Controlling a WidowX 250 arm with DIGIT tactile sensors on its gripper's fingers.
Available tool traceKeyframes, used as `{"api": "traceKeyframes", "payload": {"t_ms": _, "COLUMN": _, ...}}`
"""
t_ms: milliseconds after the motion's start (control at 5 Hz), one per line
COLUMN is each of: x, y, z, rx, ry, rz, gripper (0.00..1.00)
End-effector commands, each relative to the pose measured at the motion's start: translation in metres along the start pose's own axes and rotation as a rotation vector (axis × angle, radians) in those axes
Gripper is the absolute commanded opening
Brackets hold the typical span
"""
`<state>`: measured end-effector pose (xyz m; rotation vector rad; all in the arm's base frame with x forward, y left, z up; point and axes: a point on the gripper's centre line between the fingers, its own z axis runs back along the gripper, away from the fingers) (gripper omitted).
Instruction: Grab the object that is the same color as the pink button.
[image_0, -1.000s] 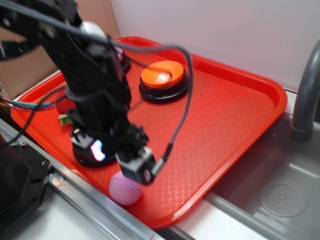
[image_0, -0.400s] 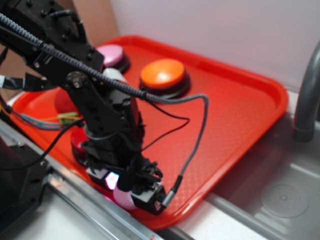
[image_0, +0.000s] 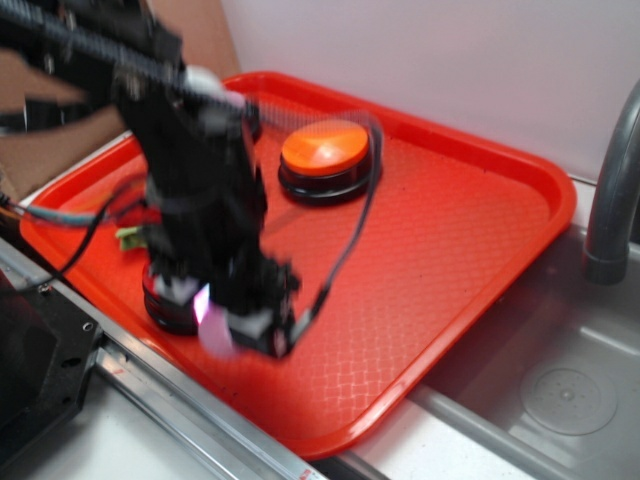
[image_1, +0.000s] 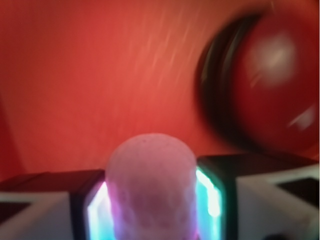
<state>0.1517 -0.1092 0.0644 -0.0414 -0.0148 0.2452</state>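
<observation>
While the exterior view is smeared by motion, the holdings can be listed as follows.

Item: black robot gripper (image_0: 245, 325) with glowing pads, hanging over the near left part of the tray. Wrist view shows both fingers (image_1: 82, 210) pressed against the sides of the ball; the gripper is closed on it.

Item: small light-pink dimpled ball (image_1: 150, 192), the task's object. Clamped between the two pads, its rounded top standing clear of them. In the exterior view it shows only as a pale pink smudge (image_0: 215, 335) at the fingertips; whether it rests on the tray or is off it cannot be told.

Item: orange-red plastic tray (image_0: 480, 230) with textured floor, lying beside a grey metal sink (image_0: 565, 390).

Item: round push button with a dark red domed top and black base (image_1: 265, 97), just beside the gripper on the tray.

Item: round push button with an orange top and black base (image_0: 324, 152), toward the tray's far side, well apart from the gripper.

Item: pale pink button. Largely hidden behind the arm in the exterior view; not located with confidence.

Step in hand, by judgement: the grasp looks made, and the lift is the current business. Next move calls for holding the squeeze steady and rising straight, keeping clear of the red button alongside; a round ball may slip if the grip slackens.
</observation>
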Motion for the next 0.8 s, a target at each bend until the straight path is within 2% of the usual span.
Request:
{"api": "traceKeyframes", "payload": {"t_ms": 0, "x": 0.068, "y": 0.028, "z": 0.084, "rx": -0.075, "ry": -0.083, "rz": 0.064, "gripper": 0.0}}
{"api": "traceKeyframes", "payload": {"t_ms": 200, "x": 0.09, "y": 0.046, "z": 0.113, "rx": -0.11, "ry": -0.122, "rz": 0.126, "gripper": 0.0}}
{"api": "traceKeyframes", "payload": {"t_ms": 400, "x": 0.096, "y": 0.053, "z": 0.122, "rx": -0.135, "ry": -0.189, "rz": 0.159, "gripper": 0.0}}
{"api": "traceKeyframes", "payload": {"t_ms": 600, "x": 0.094, "y": 0.055, "z": 0.12, "rx": -0.114, "ry": -0.158, "rz": 0.14, "gripper": 0.0}}
